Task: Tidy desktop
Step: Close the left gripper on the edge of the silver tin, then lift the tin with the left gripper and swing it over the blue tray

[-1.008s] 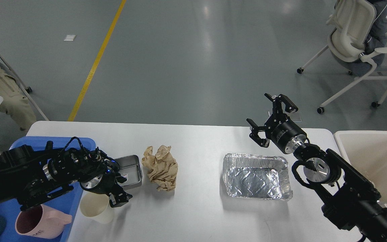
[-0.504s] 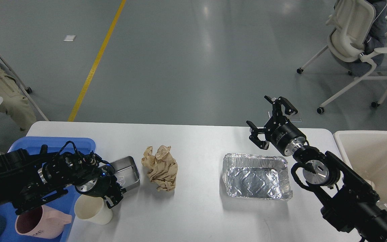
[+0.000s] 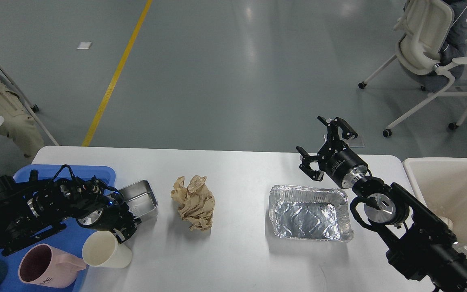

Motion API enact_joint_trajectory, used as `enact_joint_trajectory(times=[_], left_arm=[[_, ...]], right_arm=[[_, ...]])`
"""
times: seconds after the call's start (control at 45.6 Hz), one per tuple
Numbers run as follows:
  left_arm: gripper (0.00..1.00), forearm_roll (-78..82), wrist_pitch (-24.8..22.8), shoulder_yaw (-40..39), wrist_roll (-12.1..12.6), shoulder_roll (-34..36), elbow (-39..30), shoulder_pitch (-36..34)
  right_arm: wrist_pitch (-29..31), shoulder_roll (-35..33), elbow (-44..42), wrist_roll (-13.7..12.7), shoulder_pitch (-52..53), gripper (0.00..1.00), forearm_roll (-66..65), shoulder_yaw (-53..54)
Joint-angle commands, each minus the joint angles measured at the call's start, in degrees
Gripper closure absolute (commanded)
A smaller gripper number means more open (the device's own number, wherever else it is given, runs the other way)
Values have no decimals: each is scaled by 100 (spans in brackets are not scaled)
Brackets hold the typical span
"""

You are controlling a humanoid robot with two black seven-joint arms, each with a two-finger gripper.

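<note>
Since a second ago the left tool has pulled the metal tin and cream cup leftward over the tabletop toward the blue tray. Its grip I cannot tell. The right tool hovers open, empty. Next, probably lifting the tin.

Legible text: the letters "ME", the visible end of a longer word, printed in dark capitals on the side of the pink mug. The small mark on the metal tin is too small to read.
</note>
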Motion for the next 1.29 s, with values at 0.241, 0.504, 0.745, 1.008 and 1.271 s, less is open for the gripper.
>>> enact_joint_trajectory(times=[0.241, 0.504, 0.745, 1.008, 1.271], left_arm=[[100, -93, 198, -353, 54, 101, 1, 20], [100, -93, 295, -740, 168, 101, 115, 82], [100, -452, 321, -1680, 186, 145, 150, 179], [99, -699, 14, -1786, 98, 1234, -692, -208], [99, -1041, -557, -1979, 89, 2404, -1933, -858]], right_arm=[[-9, 71, 0, 0, 25, 0, 0, -25], [-9, 89, 0, 0, 7, 0, 0, -34], [-18, 89, 0, 0, 42, 0, 0, -43], [-18, 80, 0, 0, 51, 0, -8, -60], [-18, 98, 9, 0, 51, 0, 0, -51]])
